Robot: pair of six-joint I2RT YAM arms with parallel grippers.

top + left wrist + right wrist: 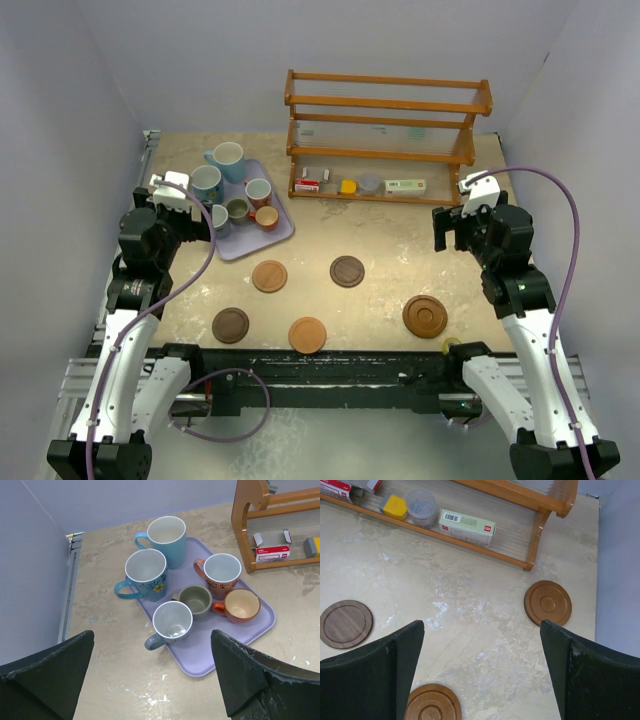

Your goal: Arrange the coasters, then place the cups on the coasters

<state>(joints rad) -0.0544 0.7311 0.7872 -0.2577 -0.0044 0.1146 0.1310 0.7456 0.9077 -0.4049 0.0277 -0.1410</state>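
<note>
Six cups stand on a lavender tray [235, 635]: two large light blue ones [166, 535] [146, 572], a reddish one [222, 572], an olive-grey one [196, 600], an orange one [241, 605] and a medium blue one [172, 621]. My left gripper [151, 642] hangs open above the tray's near-left corner, holding nothing. Coasters lie apart on the table: orange-brown [269, 276] [307, 335], dark [347, 271] [230, 325], and a ringed one [425, 316]. Another ringed coaster [548, 602] lies below my right gripper [482, 630], which is open and empty.
A wooden shelf rack [385, 135] stands at the back, with small boxes [467, 526] and a clear pot [421, 502] on its lowest shelf. Grey walls close in the left, right and back sides. The tray [250, 240] sits at the back left.
</note>
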